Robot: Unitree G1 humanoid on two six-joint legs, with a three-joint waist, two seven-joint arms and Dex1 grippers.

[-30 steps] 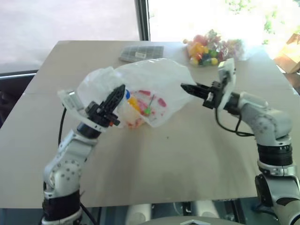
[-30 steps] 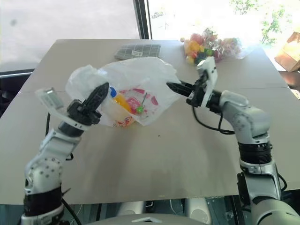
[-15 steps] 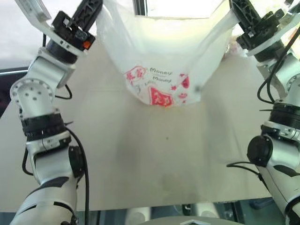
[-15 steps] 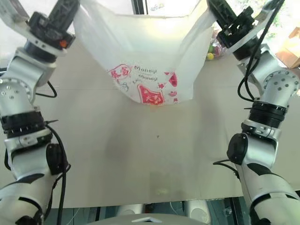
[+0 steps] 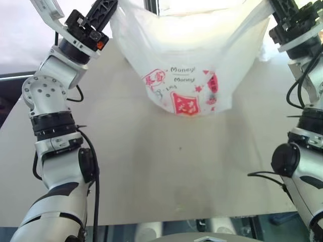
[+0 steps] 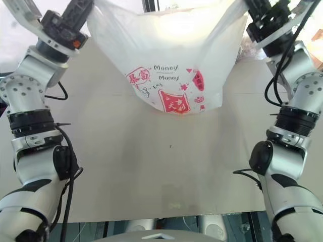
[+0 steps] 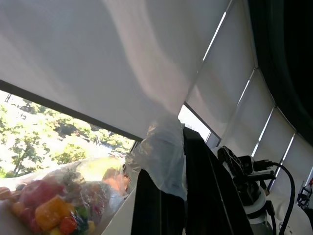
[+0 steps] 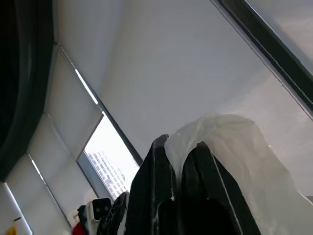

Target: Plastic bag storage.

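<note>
Hanging stretched between both raised grippers now, the plastic bag (image 5: 186, 60) is up off the table (image 5: 151, 171) where it lay crumpled a second ago; left gripper (image 5: 103, 9) and right gripper (image 8: 183, 161) each pinch a handle.

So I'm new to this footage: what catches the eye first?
The white plastic bag with red pictures and "Money!" lettering, hanging stretched above the tan table. The left hand and right hand each pinch an upper corner, arms raised at the sides.

White red-printed plastic bag (image 5: 186, 75) hangs above table.
</note>
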